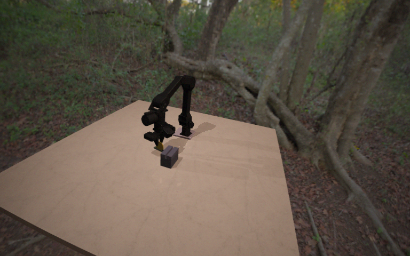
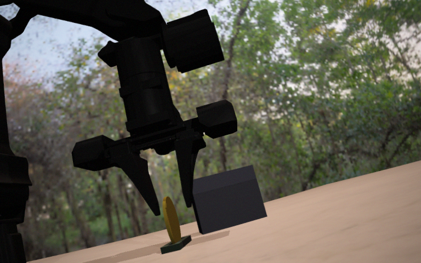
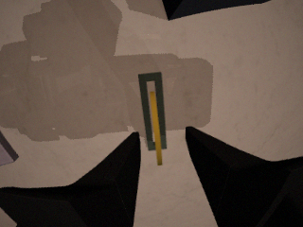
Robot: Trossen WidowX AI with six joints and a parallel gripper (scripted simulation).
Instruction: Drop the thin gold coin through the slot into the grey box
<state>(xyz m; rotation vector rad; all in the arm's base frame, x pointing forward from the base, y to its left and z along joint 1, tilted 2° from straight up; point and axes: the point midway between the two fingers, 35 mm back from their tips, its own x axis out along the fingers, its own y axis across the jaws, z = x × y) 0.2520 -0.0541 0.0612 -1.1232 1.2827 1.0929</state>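
The gold coin (image 1: 160, 146) (image 2: 171, 221) (image 3: 155, 118) stands on edge in the dark-green holder (image 2: 176, 246) (image 3: 150, 77), leaning slightly in the exterior view. My gripper (image 1: 159, 144) (image 2: 174, 210) (image 3: 162, 134) points down and is open, with one fingertip on each side of the coin's upper part. Neither finger appears to touch the coin. In the wrist view the coin lies between the fingers' lines, a little nearer the left fingertip. The closed grey box (image 1: 169, 159) (image 2: 228, 206) (image 3: 204, 6) stands beside the holder; its lid slot shows in the top view.
The arm's pinkish base plate (image 1: 178, 135) (image 3: 6, 150) is behind the holder in the top view. The box is close to the holder and rises beside one finger in the exterior view. The arm's shadow falls around the holder.
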